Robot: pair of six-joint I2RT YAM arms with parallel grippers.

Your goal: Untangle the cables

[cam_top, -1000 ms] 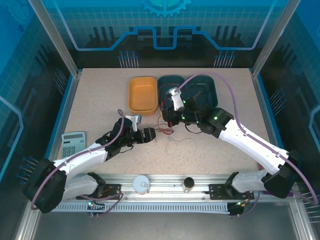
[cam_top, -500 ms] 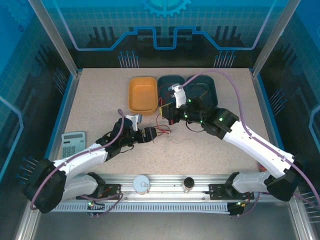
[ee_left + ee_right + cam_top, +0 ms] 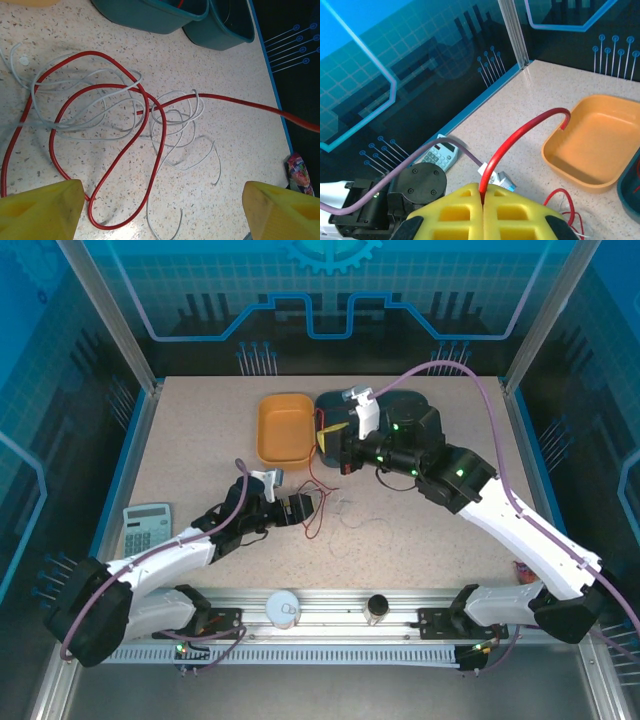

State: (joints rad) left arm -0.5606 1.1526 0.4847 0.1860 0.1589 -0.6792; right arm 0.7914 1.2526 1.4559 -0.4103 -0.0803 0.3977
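Firmly clamps the red cable (image 3: 525, 127) with the right gripper (image 3: 483, 200) near the orange tray (image 3: 600, 150); holds the left gripper (image 3: 162, 212) spread wide, grasping nothing, above the white cable (image 3: 220, 170) tangled with red loops on the tabletop (image 3: 240, 60)

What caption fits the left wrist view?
Red cable looped through tangled pale white cables on the speckled table, teal bins beyond.

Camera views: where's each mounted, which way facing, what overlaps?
Top external: above and behind the bases, looking down at the speckled table; both arms, left gripper, right gripper.
Left wrist: looks down at the thin red cable and pale white cable; open yellow fingertips at bottom corners.
Right wrist: faces the far-left corner past the orange plastic tray; yellow pads shut on the red cable.
Shared: red cable in all three.
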